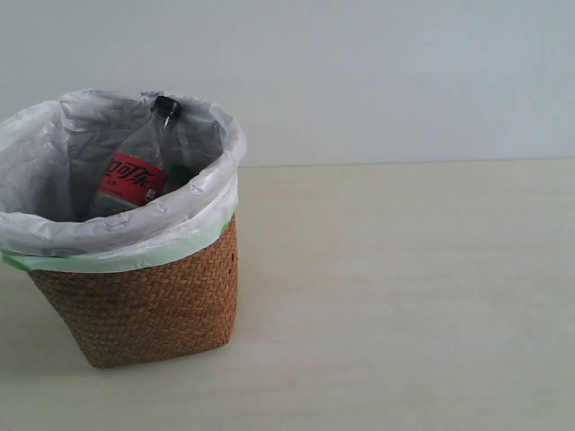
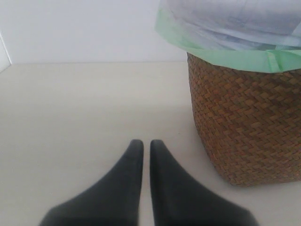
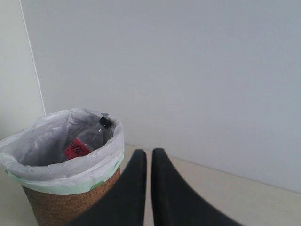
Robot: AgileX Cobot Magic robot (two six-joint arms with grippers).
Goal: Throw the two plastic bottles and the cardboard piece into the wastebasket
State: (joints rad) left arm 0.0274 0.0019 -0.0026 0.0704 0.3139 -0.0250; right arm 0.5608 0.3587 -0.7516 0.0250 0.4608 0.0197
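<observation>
Bearing the wastebasket (image 1: pixel 144 305), a beige tabletop (image 1: pixel 404 296) meets a grey wall (image 1: pixel 386 81).

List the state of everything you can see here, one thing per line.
Wastebasket: upright, liner folded over the rim.
Red-label bottle: leaning inside it, black cap on.
Left gripper: shut, holding nothing.
Right gripper: shut, holding nothing.

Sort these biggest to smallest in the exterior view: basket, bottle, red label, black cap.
1. basket
2. bottle, though it is partly hidden inside the basket
3. red label
4. black cap
</observation>
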